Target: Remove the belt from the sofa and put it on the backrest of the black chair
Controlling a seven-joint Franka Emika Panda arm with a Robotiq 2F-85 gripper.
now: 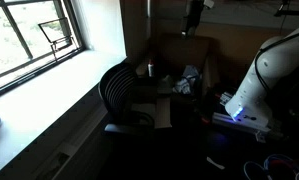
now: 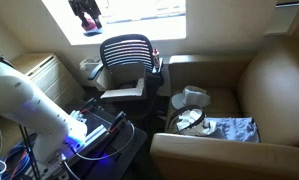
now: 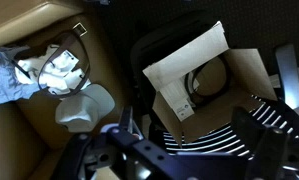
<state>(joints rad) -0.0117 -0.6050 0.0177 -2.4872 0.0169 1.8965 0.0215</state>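
Observation:
The black chair [image 2: 129, 55] with a slatted backrest [image 3: 251, 125] stands next to the brown sofa [image 2: 274, 70]; it also shows in an exterior view [image 1: 116, 88]. On the sofa seat a thin dark strap with a metal buckle [image 3: 77, 30], seemingly the belt, lies over white things [image 3: 57, 68], also seen in an exterior view [image 2: 194, 122]. My gripper [image 3: 184, 135] is open and empty. It hovers above the chair's backrest, apart from the sofa. It shows dimly in both exterior views [image 2: 91, 130] [image 1: 239, 112].
An open cardboard box with white paper [image 3: 189, 70] and a dark coiled cord [image 3: 211, 82] lies on the chair seat. A white cap and a blue cloth [image 2: 232, 128] lie on the sofa. A window sill [image 1: 59, 85] is beside the chair.

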